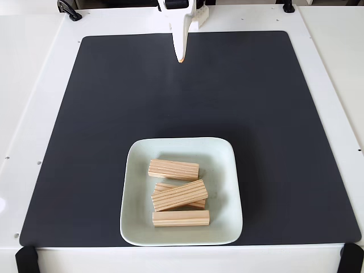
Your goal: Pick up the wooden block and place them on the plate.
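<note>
As four wooden blocks (174,169) lie crosswise on plate (136,165), pincer (181,57) shut and empty.

Four wooden blocks (174,169) lie on the plate (136,222); the gripper (181,57) hangs well apart.

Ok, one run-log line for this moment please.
claw: raised at mat's far edge, empty | four light pine blocks: all on pale mint square plate, one stacked tilted | black mat

A white table (40,114) under even, bright light — a black mat (102,142) covers most of it
</note>
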